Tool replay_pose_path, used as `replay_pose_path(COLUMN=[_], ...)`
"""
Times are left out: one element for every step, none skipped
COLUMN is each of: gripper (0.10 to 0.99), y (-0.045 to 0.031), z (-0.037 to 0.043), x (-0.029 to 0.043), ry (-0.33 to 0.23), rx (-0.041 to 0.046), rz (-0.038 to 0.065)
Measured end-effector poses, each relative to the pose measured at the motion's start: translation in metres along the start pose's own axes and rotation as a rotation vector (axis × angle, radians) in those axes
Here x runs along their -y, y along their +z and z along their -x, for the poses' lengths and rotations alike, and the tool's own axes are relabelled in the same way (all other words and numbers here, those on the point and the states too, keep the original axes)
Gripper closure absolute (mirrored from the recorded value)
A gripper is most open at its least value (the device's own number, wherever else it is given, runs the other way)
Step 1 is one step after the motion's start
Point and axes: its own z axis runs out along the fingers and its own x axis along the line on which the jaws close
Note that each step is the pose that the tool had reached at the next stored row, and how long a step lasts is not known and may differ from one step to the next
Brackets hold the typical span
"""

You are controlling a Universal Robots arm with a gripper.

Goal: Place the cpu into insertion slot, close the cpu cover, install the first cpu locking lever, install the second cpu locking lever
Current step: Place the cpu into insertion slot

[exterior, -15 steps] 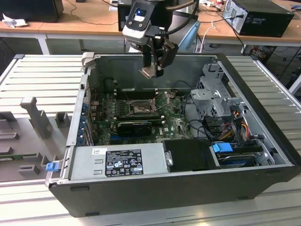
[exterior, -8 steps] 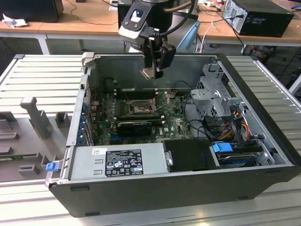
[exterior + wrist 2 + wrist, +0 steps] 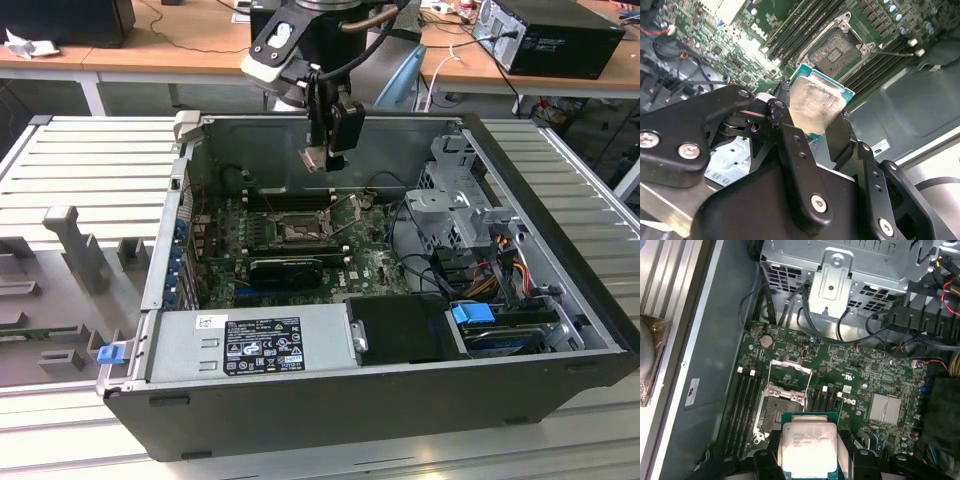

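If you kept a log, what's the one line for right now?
hand: shut on cpu | cpu: held above motherboard, not seated | insertion slot: empty | cpu cover: open

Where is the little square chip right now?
In both wrist views the chip is held in the gripper, above the green board, near its open socket.

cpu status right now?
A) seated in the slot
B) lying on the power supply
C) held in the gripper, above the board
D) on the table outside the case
C: in the first wrist view the cpu is clamped between the fingers of the gripper, clear of the board, and the slot has no chip in it.
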Motion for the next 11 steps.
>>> replay_pose_path(gripper=[0.557,0.557,0.557,0.557,0.557,0.557,0.557,0.557,0.557,0.557,0.557], y=[0.0005,0.0012,0.0019,0.0023,0.0028,0.0031,0.0034,0.0050,0.0083,0.0107,0.0125], z=[0.0000,0.0000,0.0000,0.0000,0.0000,0.0000,0.0000,0.0000,-0.0013,-0.0024,-0.0033], x=[0.0001,0.0001,0.0002,0.0002,0.0002,0.0002,0.0003,0.0004,0.0007,0.0009,0.0012], ry=[0.019,0.048,0.075,0.092,0.124,0.140,0.155,0.171,0.178,0.179,0.179], rx=[0.0015,0.0039,0.0061,0.0074,0.0101,0.0114,0.0126,0.0141,0.0146,0.0147,0.0146], rz=[0.000,0.001,0.001,0.001,0.002,0.002,0.002,0.002,0.002,0.002,0.002])
